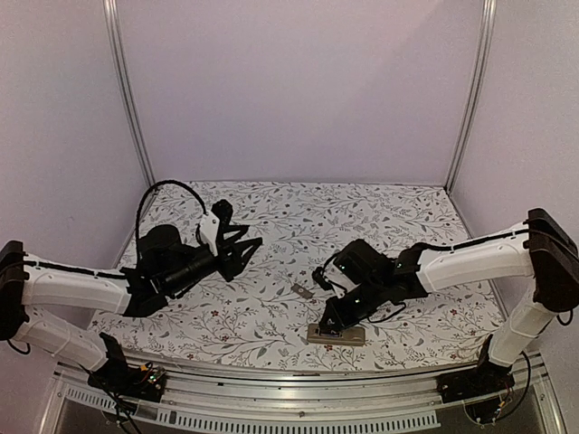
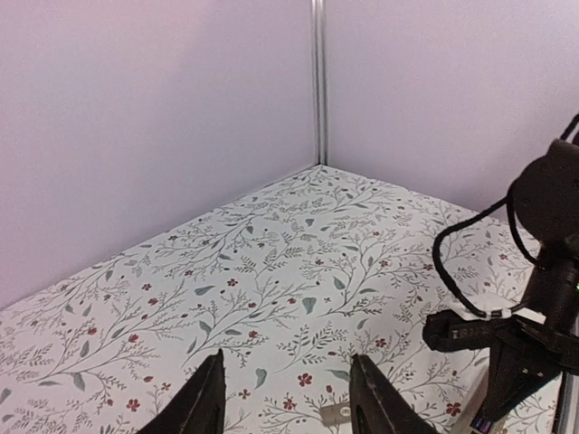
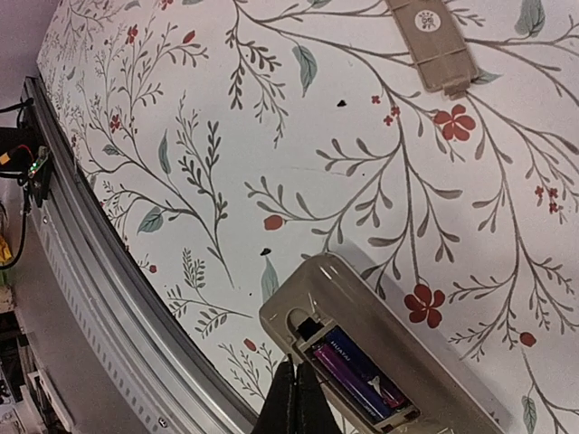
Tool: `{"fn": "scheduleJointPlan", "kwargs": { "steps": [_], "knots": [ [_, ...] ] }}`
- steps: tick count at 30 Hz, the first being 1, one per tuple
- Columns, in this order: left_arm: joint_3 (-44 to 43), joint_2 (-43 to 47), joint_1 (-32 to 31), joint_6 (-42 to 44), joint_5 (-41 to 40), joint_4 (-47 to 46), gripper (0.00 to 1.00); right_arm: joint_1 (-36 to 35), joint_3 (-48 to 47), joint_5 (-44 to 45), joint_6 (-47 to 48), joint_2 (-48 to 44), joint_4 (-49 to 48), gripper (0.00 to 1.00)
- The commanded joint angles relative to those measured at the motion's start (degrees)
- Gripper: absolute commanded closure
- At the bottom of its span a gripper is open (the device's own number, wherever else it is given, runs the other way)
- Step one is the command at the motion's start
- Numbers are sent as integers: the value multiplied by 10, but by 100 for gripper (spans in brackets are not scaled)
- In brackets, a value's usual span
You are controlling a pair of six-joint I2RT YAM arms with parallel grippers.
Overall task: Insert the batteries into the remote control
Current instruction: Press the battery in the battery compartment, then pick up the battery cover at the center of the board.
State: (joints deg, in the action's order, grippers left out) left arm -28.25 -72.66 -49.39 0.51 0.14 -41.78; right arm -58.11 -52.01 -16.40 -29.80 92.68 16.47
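The beige remote control (image 3: 425,362) lies face down near the table's front edge, its battery compartment uncovered. Two batteries (image 3: 357,369), one dark blue and one purple, lie side by side inside it. My right gripper (image 3: 294,402) is shut with nothing between its fingers, its tips at the remote's near edge beside the compartment. In the top view the right gripper (image 1: 327,324) hangs over the remote control (image 1: 348,336). My left gripper (image 2: 288,398) stands open and holds nothing, raised over the cloth to the left (image 1: 241,257).
The loose beige battery cover (image 3: 432,38) lies on the floral cloth between the arms (image 1: 303,291) and just past the left fingertips (image 2: 336,414). A metal rail (image 3: 109,298) runs along the front edge. White walls close the back and sides.
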Motion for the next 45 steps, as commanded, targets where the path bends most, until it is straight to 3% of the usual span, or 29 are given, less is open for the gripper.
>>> {"fn": "scheduleJointPlan", "kwargs": {
  "steps": [1, 15, 19, 22, 27, 33, 38, 45],
  "knots": [
    [31, 16, 17, -49, -134, -28, 53, -9, -23, -6, 21, 30, 28, 100],
    [44, 10, 32, -42, -104, -41, 52, -9, 3, 2, 6, 63, 39, 100],
    [44, 9, 34, -47, -102, -43, 52, -8, -48, -10, 29, 54, 72, 100],
    [43, 9, 35, -54, -105, -44, 52, -9, -107, -11, 68, 39, 90, 93],
    [39, 16, 44, -70, -121, -32, 51, 2, -193, 62, 112, 58, 120, 73],
    [39, 34, 56, -102, -160, 0, 40, 28, -275, 134, 136, 135, 154, 59],
    [52, 44, 62, -116, -182, 3, 34, 47, -304, 138, 242, 168, 132, 53],
    [51, 41, 66, -113, -181, 6, 34, 58, -309, 123, 225, 226, 128, 45]
  ]
}}
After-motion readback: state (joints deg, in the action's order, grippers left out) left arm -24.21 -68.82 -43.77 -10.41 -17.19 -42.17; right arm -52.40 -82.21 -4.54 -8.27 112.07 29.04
